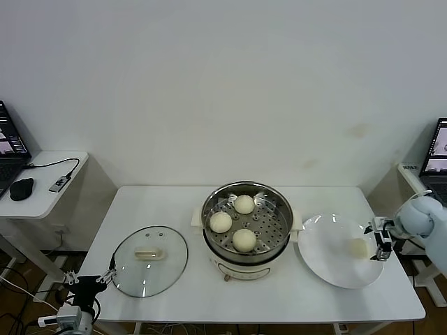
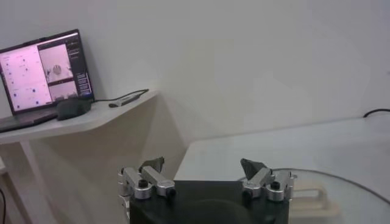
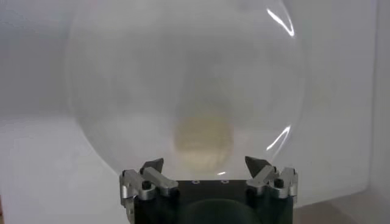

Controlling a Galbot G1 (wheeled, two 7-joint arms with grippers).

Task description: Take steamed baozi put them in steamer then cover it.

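Observation:
The steel steamer (image 1: 247, 206) stands on its cream pot base at the table's middle and holds three baozi (image 1: 244, 204), (image 1: 221, 222), (image 1: 244, 239). A fourth baozi (image 1: 359, 247) lies on the white plate (image 1: 328, 259) at the right; it also shows in the right wrist view (image 3: 203, 139). My right gripper (image 1: 382, 244) is open at the plate's right rim, just right of that baozi and apart from it (image 3: 203, 164). The glass cover (image 1: 151, 259) with its cream handle lies flat on the table's left. My left gripper (image 1: 89, 278) is open and empty at the table's front left corner (image 2: 203, 165).
A side table (image 1: 43, 183) at the left bears a laptop, a mouse (image 1: 21, 188) and a cable. Another laptop (image 1: 434, 159) stands at the far right. The white wall runs behind the table.

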